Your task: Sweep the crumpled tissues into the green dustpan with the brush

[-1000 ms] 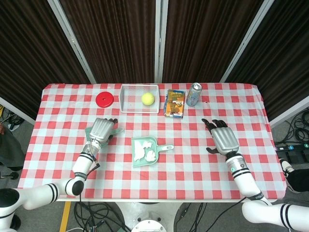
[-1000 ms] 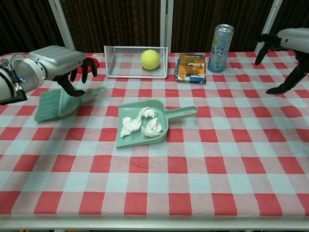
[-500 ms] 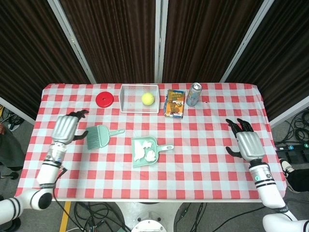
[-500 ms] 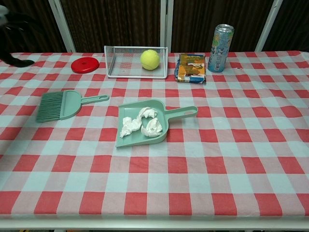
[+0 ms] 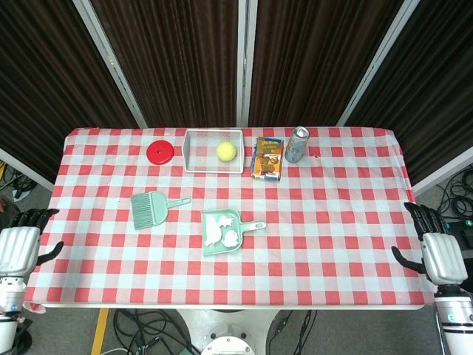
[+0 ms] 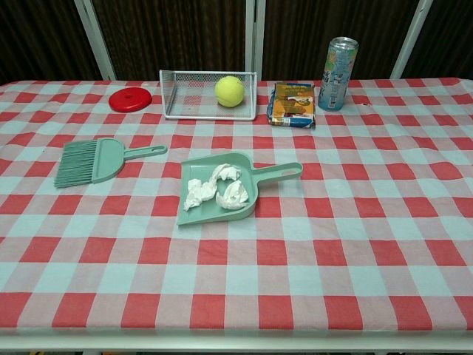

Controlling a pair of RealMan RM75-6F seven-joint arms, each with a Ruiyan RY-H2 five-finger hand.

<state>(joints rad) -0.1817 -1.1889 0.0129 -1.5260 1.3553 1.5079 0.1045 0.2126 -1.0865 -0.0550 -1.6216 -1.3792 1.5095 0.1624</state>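
The green dustpan [image 5: 215,239] [image 6: 249,198] lies mid-table with its handle pointing right. The crumpled white tissues [image 5: 226,232] [image 6: 217,188] sit inside its tray. The green brush [image 5: 151,208] [image 6: 94,160] lies flat to the dustpan's left, bristles to the left, with nothing touching it. My left hand [image 5: 18,248] hangs off the table's left edge, open and holding nothing. My right hand [image 5: 439,253] is off the right edge, fingers spread and holding nothing. Neither hand appears in the chest view.
Along the back stand a red disc [image 5: 160,151] [image 6: 130,97], a wire basket [image 5: 198,159] [image 6: 177,100] holding a yellow tennis ball [image 5: 226,151] [image 6: 230,91], a snack packet [image 5: 268,157] [image 6: 293,103] and a drink can [image 5: 296,143] [image 6: 335,63]. The checked cloth [image 5: 325,222] covers the table.
The left hand let go of the brush and drew back leftward off the table. The right hand pulled back to the right edge. Brush, dustpan and tissues stayed put.
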